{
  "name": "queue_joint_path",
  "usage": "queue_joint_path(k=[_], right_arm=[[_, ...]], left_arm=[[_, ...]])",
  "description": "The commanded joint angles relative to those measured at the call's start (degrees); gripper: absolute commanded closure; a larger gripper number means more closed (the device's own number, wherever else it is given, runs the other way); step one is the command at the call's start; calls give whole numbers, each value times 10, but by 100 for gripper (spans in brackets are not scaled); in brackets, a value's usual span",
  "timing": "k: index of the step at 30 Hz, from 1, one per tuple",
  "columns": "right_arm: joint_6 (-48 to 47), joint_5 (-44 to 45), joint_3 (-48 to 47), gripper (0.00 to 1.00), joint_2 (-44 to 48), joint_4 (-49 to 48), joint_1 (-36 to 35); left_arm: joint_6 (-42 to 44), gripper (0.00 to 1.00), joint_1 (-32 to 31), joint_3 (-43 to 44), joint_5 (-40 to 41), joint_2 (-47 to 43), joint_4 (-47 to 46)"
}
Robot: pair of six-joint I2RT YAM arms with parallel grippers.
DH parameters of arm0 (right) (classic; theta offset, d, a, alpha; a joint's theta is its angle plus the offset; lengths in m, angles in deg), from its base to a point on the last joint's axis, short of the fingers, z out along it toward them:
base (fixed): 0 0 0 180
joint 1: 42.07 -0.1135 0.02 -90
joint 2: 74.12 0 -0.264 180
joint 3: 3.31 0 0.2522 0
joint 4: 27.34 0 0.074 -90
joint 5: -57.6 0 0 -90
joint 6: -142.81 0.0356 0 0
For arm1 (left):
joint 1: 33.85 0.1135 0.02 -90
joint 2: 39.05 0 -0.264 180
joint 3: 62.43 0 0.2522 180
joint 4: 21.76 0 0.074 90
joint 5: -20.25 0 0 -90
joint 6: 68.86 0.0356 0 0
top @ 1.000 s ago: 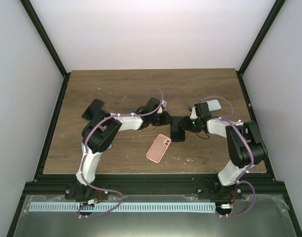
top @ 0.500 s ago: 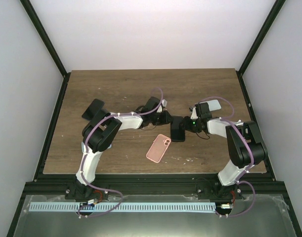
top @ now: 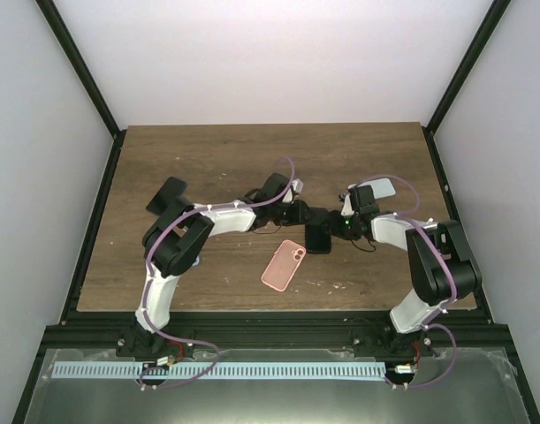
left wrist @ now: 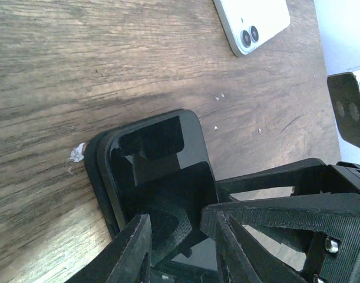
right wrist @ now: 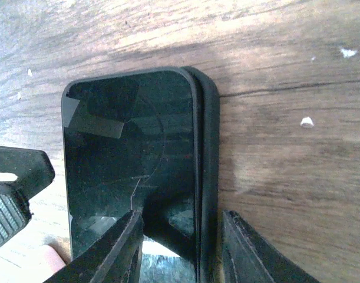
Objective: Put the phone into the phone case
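Nearest the table's (top: 163,159) front edge, a pink handset (top: 283,265) lay face down, its two lenses showing. Just beyond it, at the middle of the surface, the black phone (right wrist: 129,147) lay screen up on the black case (right wrist: 209,147). It sat shifted sideways, so one case rim showed along its long edge: not yet seated. The left gripper (left wrist: 178,215) and right gripper (right wrist: 181,215) hung at opposite long sides, jaws partly apart, clamping nothing visible. Seating appeared to be the step in hand. The next move likely called for squaring the phone and pressing its corners down. No brand or writing was legible.
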Motion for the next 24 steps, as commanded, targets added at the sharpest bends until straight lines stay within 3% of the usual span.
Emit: queue_joint_path(k=[1, 12, 19, 24], right_arm=[[-1, 5, 12, 61, 17, 26, 1], [21, -74, 43, 60, 12, -30, 10], [41, -124, 42, 61, 19, -58, 12], [73, -172, 44, 61, 21, -88, 14]], left_arm=[[17, 67, -3, -13, -7, -16, 23], [29, 68, -1, -38, -1, -22, 30], [28, 89, -1, -47, -12, -20, 21], [29, 92, -1, -60, -20, -30, 21]])
